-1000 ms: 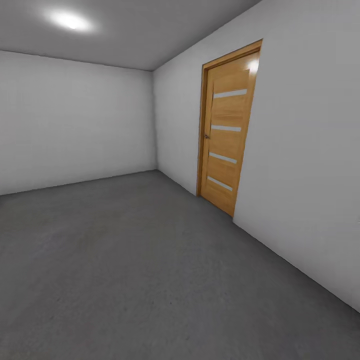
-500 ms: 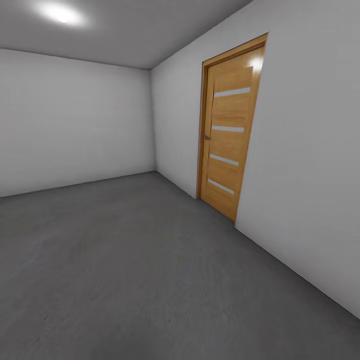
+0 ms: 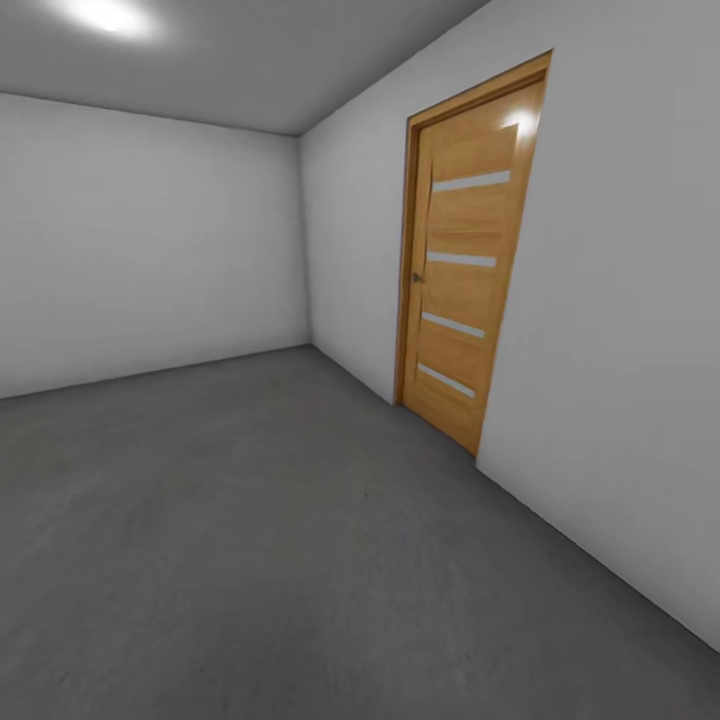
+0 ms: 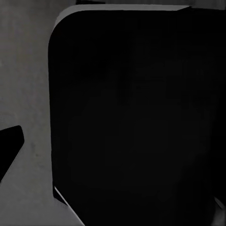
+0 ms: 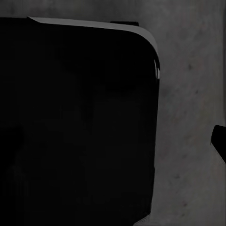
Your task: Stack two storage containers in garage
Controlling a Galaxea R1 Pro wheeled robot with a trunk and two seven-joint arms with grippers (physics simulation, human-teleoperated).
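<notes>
Comparing with a second ago, the whole head view has moved forward, so the door (image 3: 466,255) looks larger. Garage floor (image 3: 250,540) is dark grey and rough, white walls (image 3: 150,240) around it. Whether either claw is spread or pressed together cannot be told.

Each wrist view shows a large matte-black body panel (image 4: 136,117), flat-faced with rounded corners and a thin pale-grey edge; the right one (image 5: 75,122) looks alike. A small black pointed part (image 4: 8,146) juts beside the left panel.
</notes>
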